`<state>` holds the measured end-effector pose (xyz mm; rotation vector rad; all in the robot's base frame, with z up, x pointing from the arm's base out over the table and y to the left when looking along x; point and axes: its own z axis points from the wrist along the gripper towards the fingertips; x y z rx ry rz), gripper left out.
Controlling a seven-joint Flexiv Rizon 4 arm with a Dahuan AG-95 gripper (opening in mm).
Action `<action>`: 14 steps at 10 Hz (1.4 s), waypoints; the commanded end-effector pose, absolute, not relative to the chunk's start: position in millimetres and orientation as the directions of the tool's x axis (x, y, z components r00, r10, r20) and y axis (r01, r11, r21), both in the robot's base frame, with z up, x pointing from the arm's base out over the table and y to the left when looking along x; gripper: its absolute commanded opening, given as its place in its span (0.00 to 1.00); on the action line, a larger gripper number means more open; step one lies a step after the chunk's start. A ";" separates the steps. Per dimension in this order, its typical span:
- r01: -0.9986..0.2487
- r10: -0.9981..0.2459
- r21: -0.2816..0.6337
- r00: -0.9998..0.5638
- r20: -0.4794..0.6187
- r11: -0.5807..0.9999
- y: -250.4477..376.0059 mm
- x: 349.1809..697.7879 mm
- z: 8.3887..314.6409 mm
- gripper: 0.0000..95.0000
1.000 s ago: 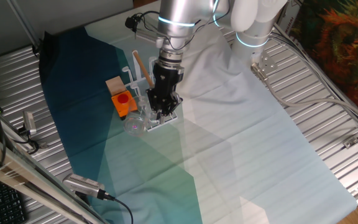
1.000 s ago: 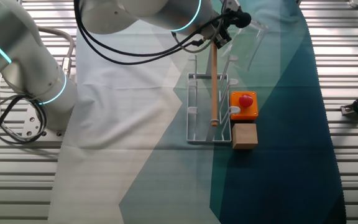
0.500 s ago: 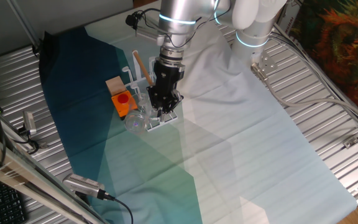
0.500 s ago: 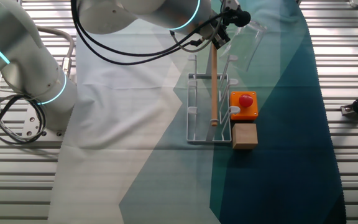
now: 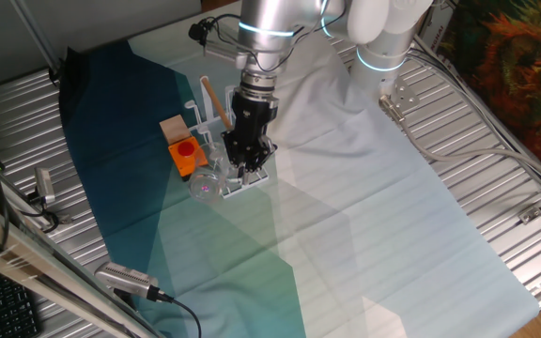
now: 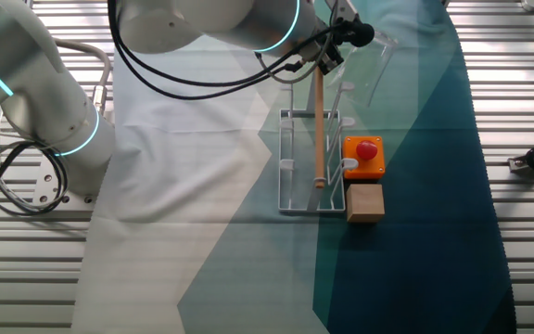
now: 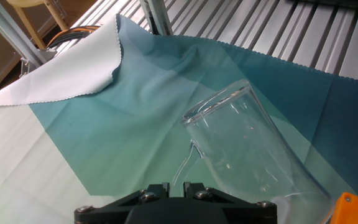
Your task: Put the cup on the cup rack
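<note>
The cup (image 7: 247,146) is a clear glass mug, held tilted above the teal cloth. My gripper (image 7: 176,185) is shut on its thin side handle (image 7: 185,163). In one fixed view the gripper (image 5: 236,169) reaches down beside the white cup rack (image 5: 236,185), and the cup (image 5: 205,185) hangs at the rack's near end, next to the orange box. In the other fixed view the cup (image 6: 378,57) shows faintly beyond the far end of the rack (image 6: 286,176). I cannot tell whether the cup touches a peg.
An orange box with a red button (image 5: 186,155) and a wooden block (image 5: 171,128) stand right beside the rack. A wooden stick (image 6: 318,130) rises from the rack. The box's corner (image 7: 353,208) shows under the cup. Ribbed metal table edges surround the cloth.
Almost nothing: the gripper and cup have shifted only slightly beside the rack, and the grip on the handle is the same.
</note>
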<state>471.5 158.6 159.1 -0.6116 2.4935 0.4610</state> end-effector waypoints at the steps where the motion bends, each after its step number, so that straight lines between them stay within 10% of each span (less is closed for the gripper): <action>1: -0.505 -0.327 0.192 -0.759 -0.563 0.841 158.9 472.2 157.1 0.00; 14: -0.504 -0.295 0.231 -0.756 -0.584 0.832 154.5 470.0 157.9 0.00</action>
